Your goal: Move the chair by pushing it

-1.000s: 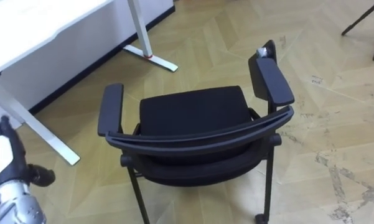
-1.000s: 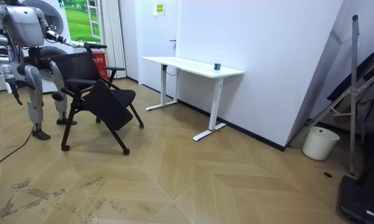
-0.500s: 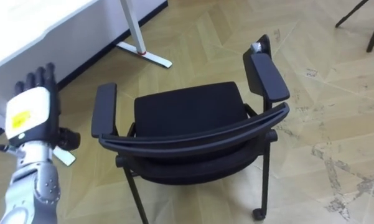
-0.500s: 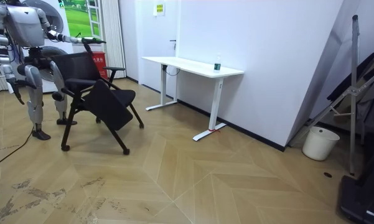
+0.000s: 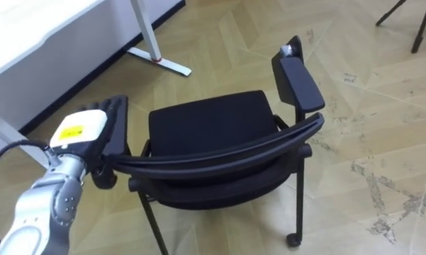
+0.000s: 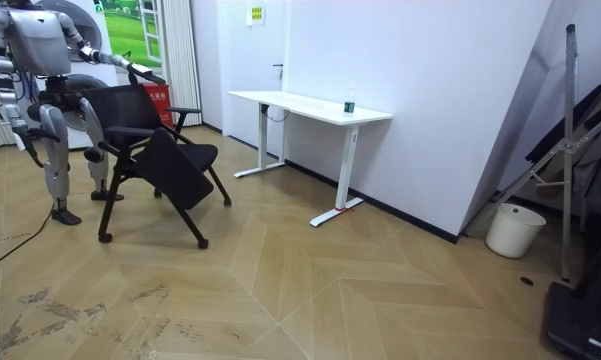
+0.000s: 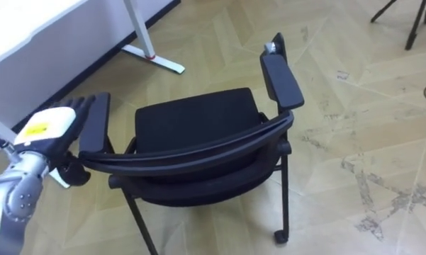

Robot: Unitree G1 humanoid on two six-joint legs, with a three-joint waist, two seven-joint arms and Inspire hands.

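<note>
Your chair stands on the wood floor directly in front of the robot, with the white desk off to the robot's front left and well apart from it.

- Heading: the seat opens away from the robot. The curved backrest is the part nearest the robot.
- Long axis: the backrest bar runs left to right across the eye views and rises a little toward the right. The two armrests point forward, away from the robot.
- In the room view the chair faces the room view's right, toward the desk. The robot stands upright behind it at the room view's left.
- A caster shows under the near right leg.

Left hand: released, fingers stretched flat and forward, held above and just outside the left armrest. It does not press on the pad.

Right armrest: nothing on it.

Right hand: hangs at the robot's side in the room view, and it is open.
</note>
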